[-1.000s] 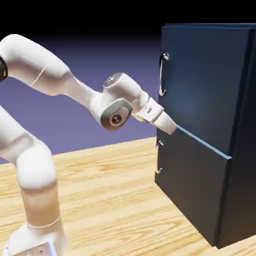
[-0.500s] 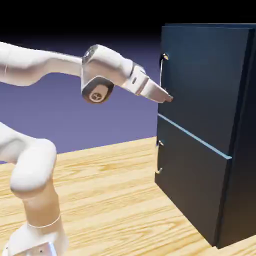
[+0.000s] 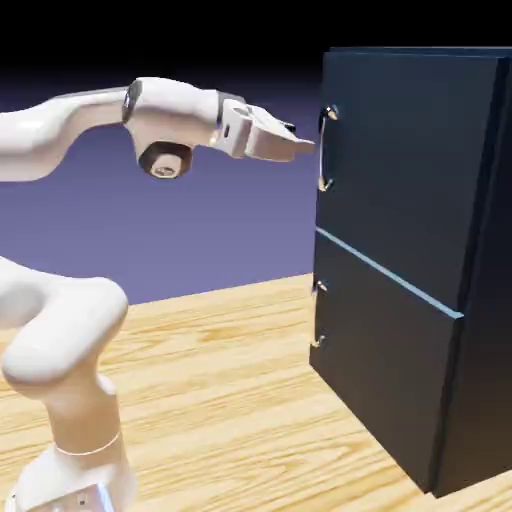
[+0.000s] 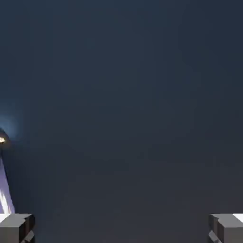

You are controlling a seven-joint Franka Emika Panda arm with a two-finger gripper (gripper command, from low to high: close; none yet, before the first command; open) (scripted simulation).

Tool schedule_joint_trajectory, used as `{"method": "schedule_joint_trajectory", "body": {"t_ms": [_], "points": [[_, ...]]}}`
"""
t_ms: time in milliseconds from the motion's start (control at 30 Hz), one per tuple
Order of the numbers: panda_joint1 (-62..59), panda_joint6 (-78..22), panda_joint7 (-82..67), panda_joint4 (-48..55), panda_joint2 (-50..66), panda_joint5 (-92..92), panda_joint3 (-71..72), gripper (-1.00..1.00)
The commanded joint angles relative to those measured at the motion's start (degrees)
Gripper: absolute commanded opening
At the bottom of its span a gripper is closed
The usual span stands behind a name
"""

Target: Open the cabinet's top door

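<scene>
My fingers (image 4: 227,228) are spread wide, near the big dark blue top door (image 3: 400,170), over the wooden table (image 3: 220,400).

A pale yellow wooden tabletop (image 3: 220,400) is noted across the lower part of the exterior view, marked by wavy, darker grain, its far edge seen to rise toward that view's right. Behind it, a plain backdrop (image 3: 220,230) is observed, blue-violet above the tabletop and darkened to black at the top.
</scene>
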Motion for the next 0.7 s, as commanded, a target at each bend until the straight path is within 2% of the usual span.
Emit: {"method": "schedule_joint_trajectory", "body": {"t_ms": [0, 533, 667], "points": [[-1.2, -0.4, -1.1, 0.3, -1.1, 2.5, 1.2, 0.00], [-19.6, -6.8, -18.1, 5.7, -18.8, 42.4, 21.2, 0.00], [-24.3, -7.9, -19.6, 9.0, -18.8, 45.9, 22.8, 0.00]]}}
